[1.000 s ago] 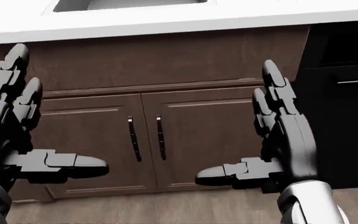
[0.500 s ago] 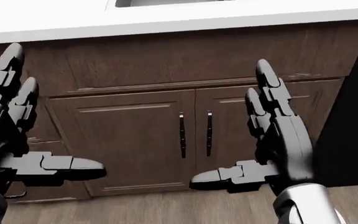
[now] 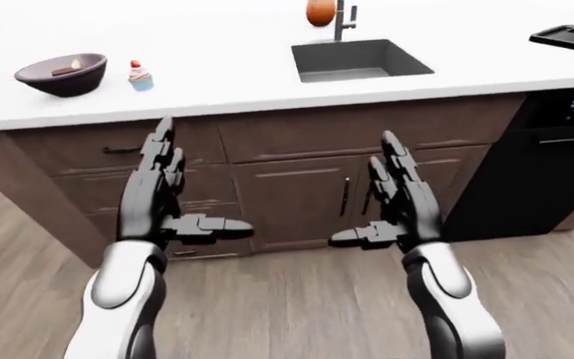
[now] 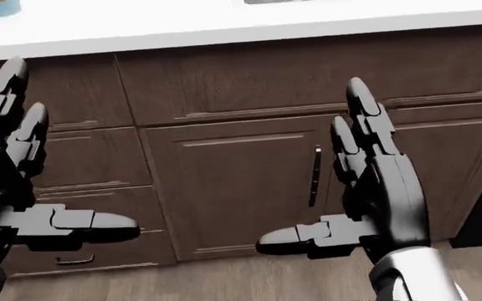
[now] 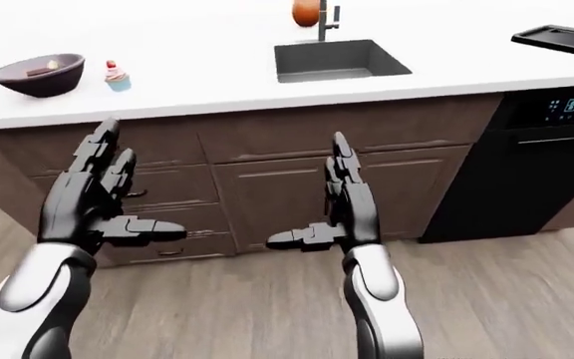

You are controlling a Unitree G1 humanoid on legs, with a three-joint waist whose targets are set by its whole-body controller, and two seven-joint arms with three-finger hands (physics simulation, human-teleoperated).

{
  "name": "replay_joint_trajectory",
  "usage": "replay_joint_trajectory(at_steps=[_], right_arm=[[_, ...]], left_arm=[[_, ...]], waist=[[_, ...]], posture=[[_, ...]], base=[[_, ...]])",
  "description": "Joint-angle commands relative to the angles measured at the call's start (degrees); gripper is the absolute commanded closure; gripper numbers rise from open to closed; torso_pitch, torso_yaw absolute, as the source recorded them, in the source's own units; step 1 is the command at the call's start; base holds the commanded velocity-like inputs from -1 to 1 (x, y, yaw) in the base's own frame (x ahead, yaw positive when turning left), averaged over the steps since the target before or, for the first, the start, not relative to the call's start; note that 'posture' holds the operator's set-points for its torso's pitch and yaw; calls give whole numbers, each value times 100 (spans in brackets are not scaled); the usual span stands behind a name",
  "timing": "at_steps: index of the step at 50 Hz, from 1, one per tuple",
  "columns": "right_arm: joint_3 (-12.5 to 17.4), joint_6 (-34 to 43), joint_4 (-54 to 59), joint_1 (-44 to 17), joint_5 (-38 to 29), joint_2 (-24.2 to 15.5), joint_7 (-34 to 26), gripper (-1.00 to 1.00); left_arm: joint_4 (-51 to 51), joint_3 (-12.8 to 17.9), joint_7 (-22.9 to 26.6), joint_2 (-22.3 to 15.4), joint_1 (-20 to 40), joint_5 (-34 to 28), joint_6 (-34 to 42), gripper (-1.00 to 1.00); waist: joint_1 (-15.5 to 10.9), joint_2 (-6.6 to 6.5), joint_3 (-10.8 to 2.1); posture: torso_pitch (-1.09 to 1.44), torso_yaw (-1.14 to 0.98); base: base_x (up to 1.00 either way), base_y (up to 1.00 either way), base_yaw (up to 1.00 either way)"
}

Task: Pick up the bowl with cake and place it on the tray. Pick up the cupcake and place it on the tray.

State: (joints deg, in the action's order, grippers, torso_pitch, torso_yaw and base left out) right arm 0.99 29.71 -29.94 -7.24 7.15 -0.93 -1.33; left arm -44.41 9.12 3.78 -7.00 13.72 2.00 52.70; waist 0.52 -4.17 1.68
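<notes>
A dark purple bowl (image 3: 63, 73) with a piece of cake in it sits on the white counter (image 3: 227, 71) at the upper left of the left-eye view. A cupcake (image 3: 141, 76) with a blue wrapper and a red top stands just right of it. The black tray (image 3: 571, 36) lies at the counter's far right, cut by the view's edge. Both hands hang below counter height, before the brown cabinets. My left hand (image 3: 199, 187) is open with fingers straight up, below the cupcake. My right hand (image 3: 363, 191) is open too, below the sink. Neither holds anything.
A dark sink (image 3: 362, 58) with a faucet (image 3: 343, 21) is set in the counter's middle, with an orange-brown round object (image 3: 319, 11) behind it. A black dishwasher (image 3: 551, 168) stands right of the cabinet doors (image 4: 232, 188). Wooden floor (image 3: 287, 299) lies below.
The head view has slid left along the cabinets, so the camera moved. The doors' handles drifted right, the dishwasher mostly left the picture, and the cupcake's base shows at top left. Hands kept their pose.
</notes>
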Motion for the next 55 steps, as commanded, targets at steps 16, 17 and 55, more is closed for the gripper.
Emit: replay_joint_trajectory(at_steps=[16,17,55], right_arm=[[47,-224,-289,-7,30,-28,11,-100],[48,-201,-310,-14,31,-31,17,-100],[-12,-289,-279,50,57,16,39,-100]], left_arm=[[-375,-25,12,-23,111,3,-16,-100],[-365,-16,15,-25,112,2,-25,-100],[-296,-47,49,20,-19,-31,-210,-100]], waist=[[67,746,-137],[59,758,-180],[-22,248,-77]], posture=[[0,0],[0,0],[0,0]], base=[[0,62,0],[0,62,0],[0,62,0]])
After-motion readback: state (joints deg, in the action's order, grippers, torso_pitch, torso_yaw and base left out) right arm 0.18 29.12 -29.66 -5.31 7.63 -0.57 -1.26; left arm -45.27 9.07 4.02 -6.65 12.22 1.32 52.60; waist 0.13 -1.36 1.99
